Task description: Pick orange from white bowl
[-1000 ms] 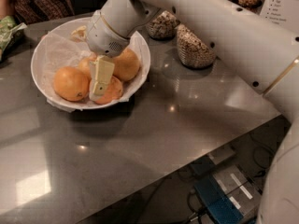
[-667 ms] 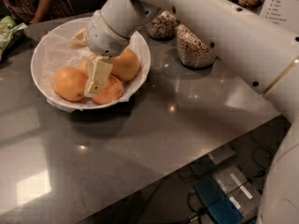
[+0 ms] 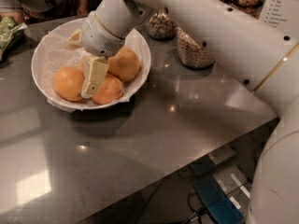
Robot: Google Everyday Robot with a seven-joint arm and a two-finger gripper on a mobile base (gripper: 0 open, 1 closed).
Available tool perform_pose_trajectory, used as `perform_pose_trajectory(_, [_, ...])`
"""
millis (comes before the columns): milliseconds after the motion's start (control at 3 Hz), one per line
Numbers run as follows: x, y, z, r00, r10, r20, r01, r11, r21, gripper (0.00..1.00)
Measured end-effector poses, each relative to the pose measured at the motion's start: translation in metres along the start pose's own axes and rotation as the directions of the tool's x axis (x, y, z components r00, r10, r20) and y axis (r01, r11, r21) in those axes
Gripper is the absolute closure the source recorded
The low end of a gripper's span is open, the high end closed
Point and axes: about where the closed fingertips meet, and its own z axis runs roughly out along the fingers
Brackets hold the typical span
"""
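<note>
Although the arm has crept a touch down and to the left over the last second, the end effector [image 3: 92, 85] is still sunk among the fruit in the white bowl [image 3: 33, 66], and none of the pieces has shifted or risen, so I judge the pick to be at the gripping stage, with the lift not yet begun. The end effector is wide open and not yet holding anything, and its pale tip sits low between the pieces. The orange [image 3: 110, 90] it seems to be after lies at the front of the bowl, touching the tip, with a second fruit [image 3: 68, 83] just on the other side. As for writing, a white card [image 3: 282, 3] at the top right corner carries printed lines too small to read; the jars of grain [image 3: 191, 50] on the counter [image 3: 140, 143] show no label I can make out
</note>
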Motion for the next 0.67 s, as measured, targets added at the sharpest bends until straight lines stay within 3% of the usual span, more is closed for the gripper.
perform_pose_trajectory(333, [-0.0036,-0.0011,0.0210,1.000,-0.001,0.019,0.001,0.9992,-0.041,0.17])
perform_pose_trajectory(667, [-0.0036,-0.0011,0.0211,1.000,-0.001,0.019,0.001,0.9992,-0.041,0.15])
